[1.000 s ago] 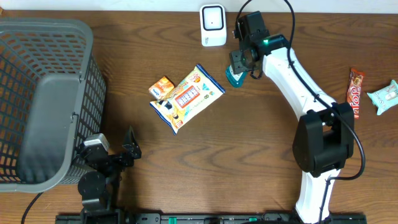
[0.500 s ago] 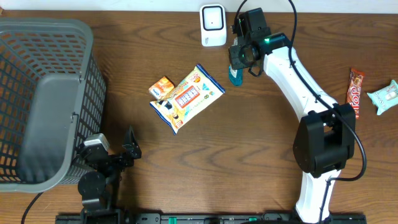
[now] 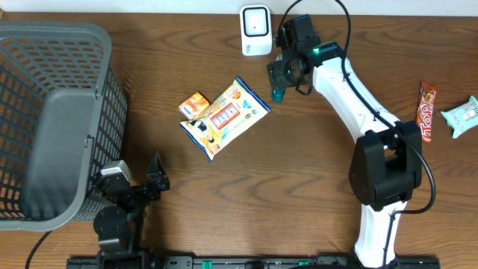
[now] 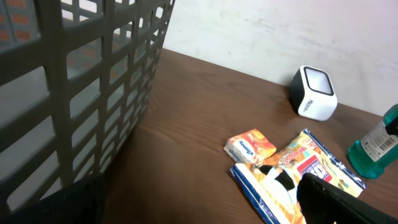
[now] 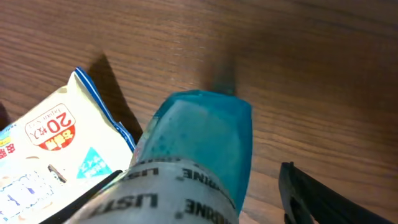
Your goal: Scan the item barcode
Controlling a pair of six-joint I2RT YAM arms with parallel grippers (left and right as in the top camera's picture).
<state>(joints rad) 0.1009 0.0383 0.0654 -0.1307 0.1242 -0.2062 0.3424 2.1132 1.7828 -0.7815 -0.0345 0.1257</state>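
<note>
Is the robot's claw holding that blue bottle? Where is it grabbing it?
Probably not gripped. The right claw straddles the blue bottle around its label, but one finger stands off it. The left claw holds nothing.

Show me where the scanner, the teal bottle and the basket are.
scanner [image 3: 256, 28]: overhead view, on its white top face.
teal bottle [image 5: 202, 134]: right wrist view, on the bare teal part beyond the label.
basket [image 3: 112, 108]: overhead view, on its right grid wall.
</note>
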